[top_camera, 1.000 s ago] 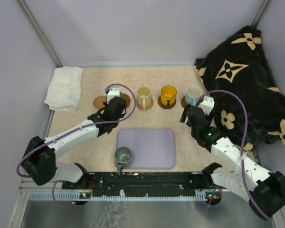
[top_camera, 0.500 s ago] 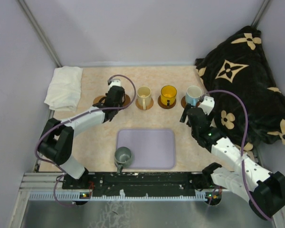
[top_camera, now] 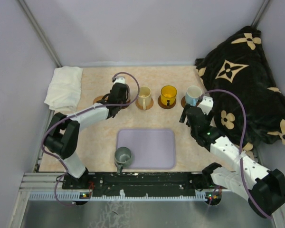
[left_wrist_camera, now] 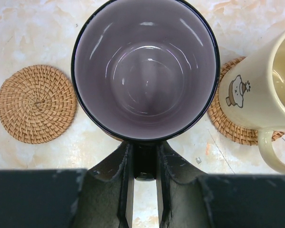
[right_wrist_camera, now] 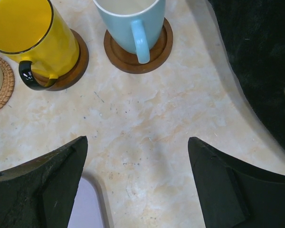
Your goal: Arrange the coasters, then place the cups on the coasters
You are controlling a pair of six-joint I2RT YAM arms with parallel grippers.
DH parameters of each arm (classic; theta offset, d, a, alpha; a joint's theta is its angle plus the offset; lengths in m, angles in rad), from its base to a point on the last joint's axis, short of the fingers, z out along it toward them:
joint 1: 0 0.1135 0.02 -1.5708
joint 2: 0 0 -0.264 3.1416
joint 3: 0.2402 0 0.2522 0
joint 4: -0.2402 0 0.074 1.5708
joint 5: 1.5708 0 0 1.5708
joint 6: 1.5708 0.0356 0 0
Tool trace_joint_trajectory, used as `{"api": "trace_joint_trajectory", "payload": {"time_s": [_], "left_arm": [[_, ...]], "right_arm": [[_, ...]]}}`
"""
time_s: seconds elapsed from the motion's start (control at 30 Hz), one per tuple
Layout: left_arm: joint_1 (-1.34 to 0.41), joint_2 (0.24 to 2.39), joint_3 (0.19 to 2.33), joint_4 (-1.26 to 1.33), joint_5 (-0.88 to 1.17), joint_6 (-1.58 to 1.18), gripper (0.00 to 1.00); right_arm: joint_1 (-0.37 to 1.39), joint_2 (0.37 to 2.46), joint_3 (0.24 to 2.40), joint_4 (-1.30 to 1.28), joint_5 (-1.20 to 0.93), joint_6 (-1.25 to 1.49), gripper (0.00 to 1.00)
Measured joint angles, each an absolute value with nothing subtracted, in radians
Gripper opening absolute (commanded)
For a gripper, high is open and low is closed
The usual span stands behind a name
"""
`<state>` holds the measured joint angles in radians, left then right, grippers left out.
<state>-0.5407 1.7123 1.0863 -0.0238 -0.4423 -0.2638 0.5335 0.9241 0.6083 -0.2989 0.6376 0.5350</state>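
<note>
Since a second ago the left arm has reached farther out. Its left claw has carried the purple cup from about ten o'clock of the tray toward eleven o'clock, closer to the cream cup. The right arm has not moved.

Nearest to the arm bases, the grey-green cup stands upright over the tray's seven o'clock corner.

The right claw hovers at two o'clock of the tray. Its jaws are wide apart and hold nothing, with only bare table between them. At twelve o'clock of it the pale blue cup sits on a brown coaster. At ten o'clock the yellow cup sits on the other brown coaster.

The left claw is closed on the dark handle of the purple cup, which is upright and empty. Whether this cup touches the table, I cannot tell. At nine o'clock of it lies a woven coaster, near but apart, with nothing on it. At three o'clock, just beside it, the cream cup stands on a second woven coaster.

Farthest away, a white cloth lies at ten o'clock of the table, and a black blanket with pale flowers lies at two o'clock.
</note>
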Motion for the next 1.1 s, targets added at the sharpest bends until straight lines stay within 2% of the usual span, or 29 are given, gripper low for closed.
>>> {"api": "trace_joint_trajectory", "payload": {"time_s": [1.1], "left_arm": [[-0.519, 1.734, 1.102, -0.101, -0.445, -0.308, 0.0]], "right_arm": [[0.533, 0.932, 0.608, -0.299, 0.635, 0.535, 0.87]]}}
